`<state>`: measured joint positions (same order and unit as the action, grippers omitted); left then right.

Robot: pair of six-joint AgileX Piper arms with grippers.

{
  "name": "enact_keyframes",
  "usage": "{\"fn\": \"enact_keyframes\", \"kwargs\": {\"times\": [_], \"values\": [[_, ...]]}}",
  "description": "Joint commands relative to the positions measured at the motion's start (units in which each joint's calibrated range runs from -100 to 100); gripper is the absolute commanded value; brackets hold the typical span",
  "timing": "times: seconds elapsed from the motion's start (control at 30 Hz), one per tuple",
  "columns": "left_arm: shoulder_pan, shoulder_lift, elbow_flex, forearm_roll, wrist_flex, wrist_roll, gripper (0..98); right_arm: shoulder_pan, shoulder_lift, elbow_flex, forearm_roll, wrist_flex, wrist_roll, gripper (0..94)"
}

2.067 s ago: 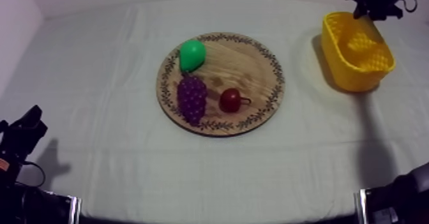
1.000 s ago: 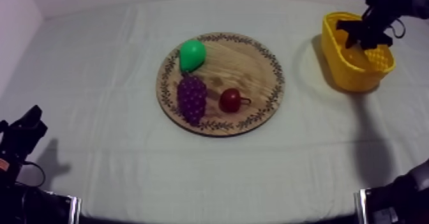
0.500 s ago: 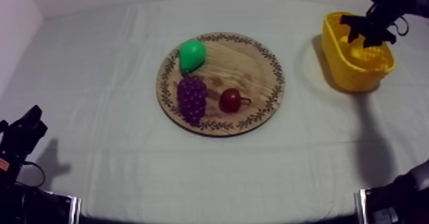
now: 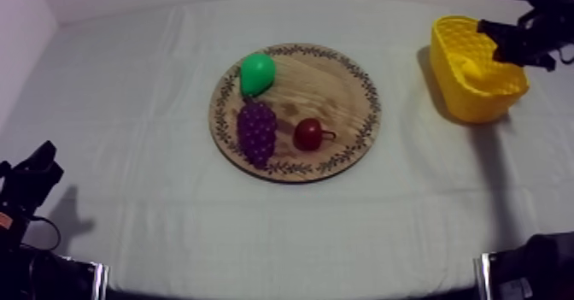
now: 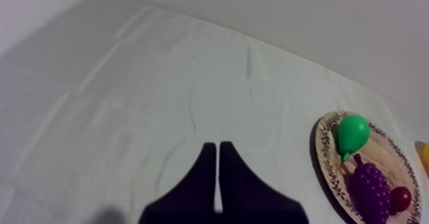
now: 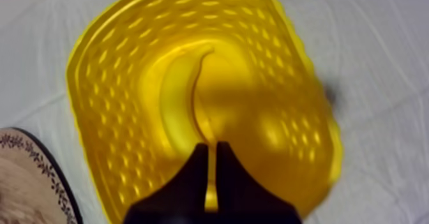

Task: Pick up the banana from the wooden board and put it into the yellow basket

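The banana (image 6: 180, 96) lies curved on the floor of the yellow basket (image 6: 108, 67), and shows as a pale yellow shape (image 4: 467, 67) inside the basket (image 4: 453, 85) at the table's far right. My right gripper (image 6: 210, 148) hangs above the basket's right side, shut with nothing in it. From above, it (image 4: 511, 43) sits over the basket's right rim. The round wooden board (image 4: 342, 85) in the middle carries a green pear (image 4: 256, 73), purple grapes (image 4: 256, 132) and a small red fruit (image 4: 307, 134). My left gripper (image 5: 218, 148) rests shut at the lower left (image 4: 32, 179).
The board's patterned rim (image 6: 38, 169) lies beside the basket in the right wrist view. From the left wrist, the board (image 5: 325, 163) with the pear (image 5: 352, 132), grapes (image 5: 370, 185) and red fruit (image 5: 400, 199) lies across bare cloth.
My right gripper went down into the basket, then moved to the right, and now stands over its right rim. The banana stays inside. The left arm has not moved.
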<state>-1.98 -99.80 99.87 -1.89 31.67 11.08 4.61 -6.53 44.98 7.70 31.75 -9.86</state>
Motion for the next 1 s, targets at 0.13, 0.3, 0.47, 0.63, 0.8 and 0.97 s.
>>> {"fn": "enact_keyframes", "kwargs": {"times": [0.13, 0.3, 0.47, 0.63, 0.8, 0.97], "values": [[-0.01, -0.03, 0.02, 0.01, 0.01, -0.02, 0.1, 0.76, -25.11, 18.73, -1.36, -1.58, 1.38, 0.9], [-0.01, -0.03, 0.02, 0.01, 0.01, -0.02, 0.1, 1.13, -38.14, 28.27, -2.21, -2.81, 2.08, 0.6], [-0.01, -0.03, 0.02, 0.01, 0.01, -0.02, 0.1, 1.21, -51.29, 37.89, -2.93, -4.76, 2.96, 0.5], [-0.01, -0.03, 0.02, 0.01, 0.01, -0.02, 0.1, 2.32, -65.22, 47.09, -5.57, -5.33, 7.00, 0.5], [-0.01, -0.03, 0.02, 0.01, 0.01, -0.01, 0.1, 2.45, -78.52, 52.78, -6.65, -2.17, 9.83, 0.5], [-0.01, -0.03, 0.02, 0.01, 0.01, 0.01, 0.1, 1.97, -85.57, 54.27, -6.87, 2.36, 10.99, 0.5]]}}
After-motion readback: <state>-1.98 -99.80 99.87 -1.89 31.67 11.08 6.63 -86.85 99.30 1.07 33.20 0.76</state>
